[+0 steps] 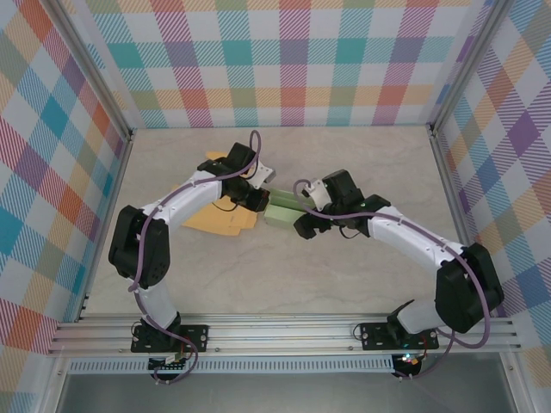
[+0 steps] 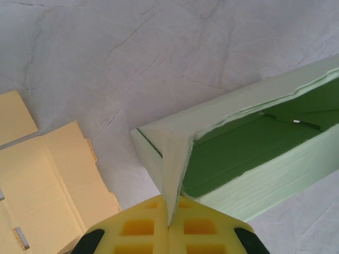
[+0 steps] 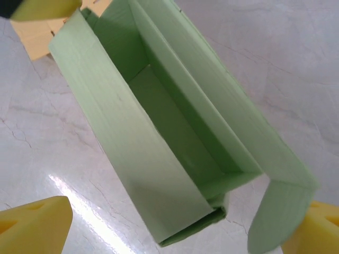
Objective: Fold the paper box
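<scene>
Box (image 1: pixel 282 213) half-folded | left jaws pinch its corner | right jaws wide | yellow cardboard (image 2: pixel 53 180) beside

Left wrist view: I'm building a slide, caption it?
Left gripper pinches a flap of the green paper box; flat yellow cardboard lies nearby.

Green box (image 3: pixel 159 132) is looking like matt paperboard with a faint grain, its edges fraying fibrous. Yellow sheet (image 2: pixel 47 180) at left is reading as matt card too. Table (image 3: pixel 69 180) is showing smooth marble-print with glossy glare. Finger pads (image 2: pixel 156 211) are looking like matt moulded plastic. Near rail (image 1: pixel 284 331) is gleaming as brushed metal.
</scene>
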Controlling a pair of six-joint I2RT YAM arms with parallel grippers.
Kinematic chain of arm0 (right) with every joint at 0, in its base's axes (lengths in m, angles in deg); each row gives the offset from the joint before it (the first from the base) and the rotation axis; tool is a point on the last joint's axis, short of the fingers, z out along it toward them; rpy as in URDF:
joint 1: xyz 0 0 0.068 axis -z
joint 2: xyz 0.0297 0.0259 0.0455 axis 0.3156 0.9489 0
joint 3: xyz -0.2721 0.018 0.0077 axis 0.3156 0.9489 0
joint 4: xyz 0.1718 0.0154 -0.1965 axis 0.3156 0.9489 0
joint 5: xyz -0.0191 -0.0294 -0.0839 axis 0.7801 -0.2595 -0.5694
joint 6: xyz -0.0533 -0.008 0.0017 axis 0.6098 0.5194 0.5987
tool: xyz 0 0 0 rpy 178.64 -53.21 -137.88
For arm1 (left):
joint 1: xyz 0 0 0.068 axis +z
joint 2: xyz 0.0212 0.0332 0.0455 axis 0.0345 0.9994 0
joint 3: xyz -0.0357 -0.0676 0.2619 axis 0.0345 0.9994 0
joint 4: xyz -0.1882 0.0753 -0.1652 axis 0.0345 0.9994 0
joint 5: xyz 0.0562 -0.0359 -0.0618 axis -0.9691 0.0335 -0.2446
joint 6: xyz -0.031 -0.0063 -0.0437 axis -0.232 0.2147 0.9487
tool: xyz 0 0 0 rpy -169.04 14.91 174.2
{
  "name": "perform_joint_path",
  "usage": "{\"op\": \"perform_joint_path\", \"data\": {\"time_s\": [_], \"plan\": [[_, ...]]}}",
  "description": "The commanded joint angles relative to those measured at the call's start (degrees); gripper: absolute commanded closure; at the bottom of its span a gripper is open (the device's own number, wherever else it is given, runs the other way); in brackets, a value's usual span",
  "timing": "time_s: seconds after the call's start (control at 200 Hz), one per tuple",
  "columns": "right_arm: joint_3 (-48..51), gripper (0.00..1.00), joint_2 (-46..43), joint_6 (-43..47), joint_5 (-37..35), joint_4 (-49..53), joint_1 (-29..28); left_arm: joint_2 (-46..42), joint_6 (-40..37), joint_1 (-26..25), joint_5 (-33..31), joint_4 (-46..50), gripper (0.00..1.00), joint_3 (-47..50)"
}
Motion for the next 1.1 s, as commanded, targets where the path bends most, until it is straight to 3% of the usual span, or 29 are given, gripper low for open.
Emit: {"op": "perform_joint_path", "data": {"time_s": [0.0, 0.225, 0.4, 0.69, 0.725, 0.88, 1.095], "plan": [[-1.52, 0.04, -2.05, -4.25, -2.59, 1.42, -0.41, -0.18, 1.7, -0.97, -0.77, -0.19, 1.0, -0.07], [-5.74, 0.08, -4.33, -11.89, -9.66, 7.07, -0.41, 2.43, 2.15, -1.15, -3.42, 1.63, 1.0, -2.25], [-8.42, 0.3, -4.42, -13.18, -13.48, 10.27, -0.32, 3.95, 2.32, -1.15, -4.25, 2.7, 1.0, -3.74], [-14.4, 0.35, 4.99, -10.28, -18.23, 12.72, 0.63, 3.83, 2.1, -1.15, -4.01, 2.98, 1.0, -4.16], [-15.01, 0.35, 5.83, -10.27, -18.24, 12.87, 0.8, 3.63, 2.14, -1.11, -3.96, 2.98, 0.99, -4.3], [-15.31, 0.32, 6.48, -10.43, -16.43, 12.32, 1.13, 1.88, 2.41, -1.33, -3.68, 3.16, 0.74, -4.11], [-13.75, 0.15, 6.79, -11.99, -14.82, 11.45, 1.44, -0.27, 2.84, -1.33, -4.38, 2.98, 0.68, -3.7]]}}
